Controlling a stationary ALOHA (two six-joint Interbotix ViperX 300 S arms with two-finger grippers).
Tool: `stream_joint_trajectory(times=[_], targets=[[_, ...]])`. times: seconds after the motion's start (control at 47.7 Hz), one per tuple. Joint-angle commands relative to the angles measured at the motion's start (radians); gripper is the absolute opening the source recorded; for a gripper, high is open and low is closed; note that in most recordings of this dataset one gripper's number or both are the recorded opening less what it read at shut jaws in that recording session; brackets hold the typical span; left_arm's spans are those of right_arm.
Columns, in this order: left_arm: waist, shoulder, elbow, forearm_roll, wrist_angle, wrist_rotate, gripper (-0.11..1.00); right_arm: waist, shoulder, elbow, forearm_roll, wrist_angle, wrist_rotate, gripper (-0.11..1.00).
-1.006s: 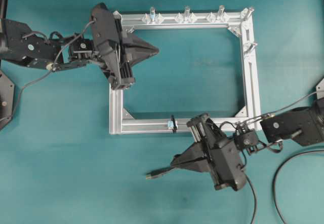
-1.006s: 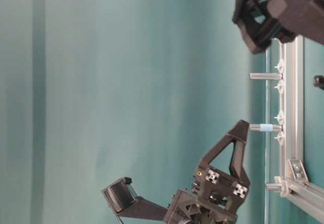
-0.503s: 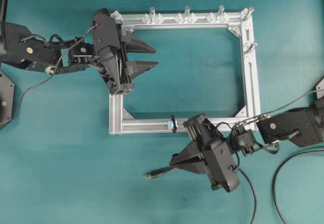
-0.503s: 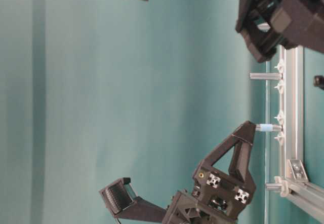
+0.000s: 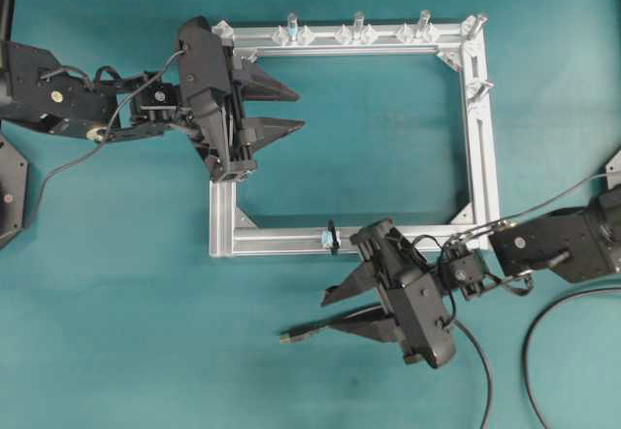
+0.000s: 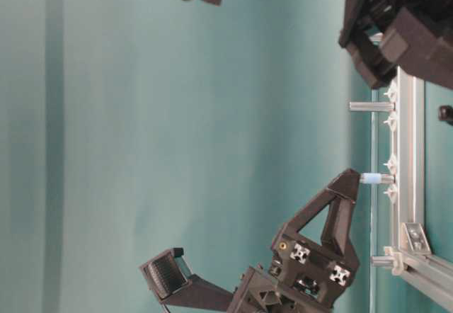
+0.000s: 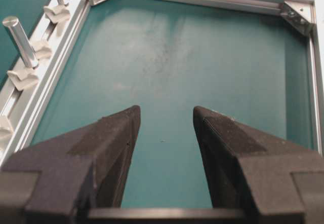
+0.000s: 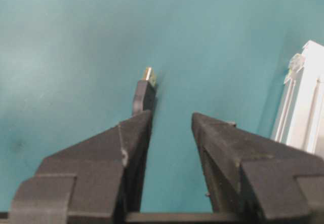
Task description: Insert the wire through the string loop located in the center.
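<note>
A robotics lab test bench: a plain teal tabletop (image 5: pixel 116 283) carries a rectangular frame of silver aluminium extrusion rails (image 5: pixel 480 138) with upright bolt posts (image 5: pixel 358 23), flanked by two black robot arms (image 5: pixel 58 94) trailing grey cables (image 5: pixel 543 342).

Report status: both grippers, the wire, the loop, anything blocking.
Left gripper open, empty. Right gripper open above wire. String loop unthreaded. Nothing blocking.
</note>
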Motion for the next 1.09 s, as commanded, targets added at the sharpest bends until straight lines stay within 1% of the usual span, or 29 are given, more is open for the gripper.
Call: stream_joint_trajectory(times=[0.0,0.252,0.419,0.671,0.797,1.069], targets=[[-0.003,-0.025,-0.009,0.002,0.002,0.005,0.50,0.003,-0.008,-0.025,-0.002,-0.008,0.000,0.42],[-0.003,-0.025,-0.009,0.003,0.012,0.005,0.50,0.011,0.049,-0.055,-0.002,-0.008,0.002,0.42],[-0.003,-0.025,-0.008,0.002,0.023,0.005,0.50,0.017,0.078,-0.057,-0.002,-0.012,0.003,0.42],[-0.003,-0.025,0.000,0.002,0.035,0.005,0.50,0.017,0.120,-0.057,-0.003,-0.006,0.046,0.42],[-0.003,-0.025,0.006,0.002,0.037,0.005,0.50,0.017,0.133,-0.058,-0.017,-0.008,0.069,0.42],[-0.003,-0.025,0.009,0.002,0.035,0.005,0.50,0.018,0.158,-0.071,-0.020,-0.006,0.072,0.42]])
